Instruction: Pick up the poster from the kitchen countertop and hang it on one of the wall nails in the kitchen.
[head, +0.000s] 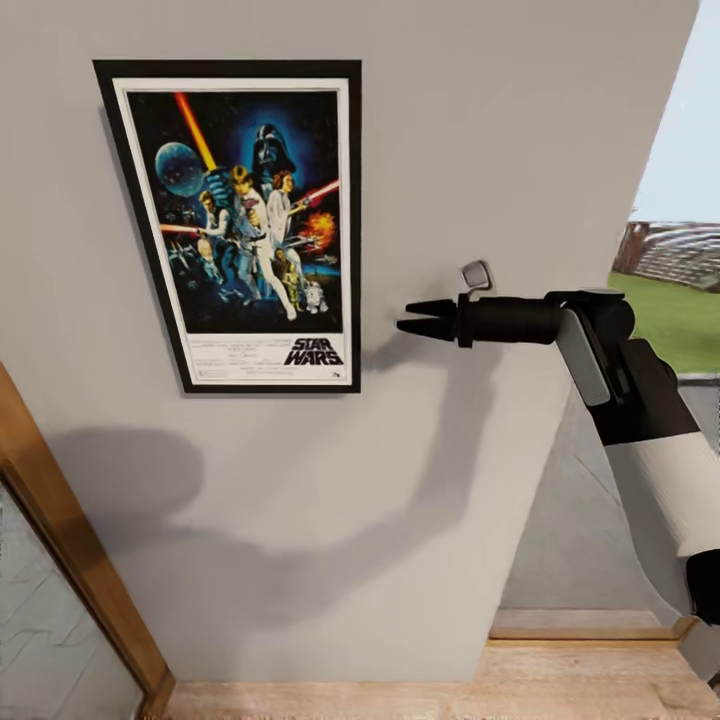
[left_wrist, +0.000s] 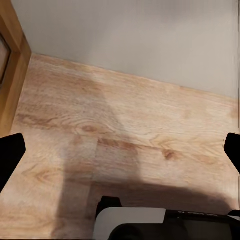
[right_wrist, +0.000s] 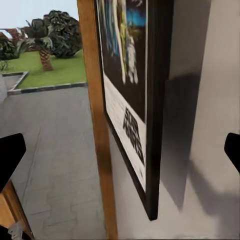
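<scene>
My right gripper (head: 415, 317) hangs in the air with its two tapered black fingers spread a little and nothing between them, pointing toward the poster (head: 240, 225) and stopping just short of its right edge. My right wrist camera agrees: the finger pads (right_wrist: 10, 160) sit wide at either border, and the poster (right_wrist: 131, 95) runs edge-on ahead, a thin black frame against the wall.

The poster lies flat on the plain light grey wall (head: 450, 130), upright, its glossy dark blue art inside a white border, "STAR WARS" lettered low at the right. My arm throws a soft shadow across the matte wall below it.

My left gripper (left_wrist: 120, 160) is spread open too, empty, facing down at pale wood-grain floor planks (left_wrist: 125, 145). A brown wooden door frame (head: 70, 560) slants along the wall's left side.
</scene>
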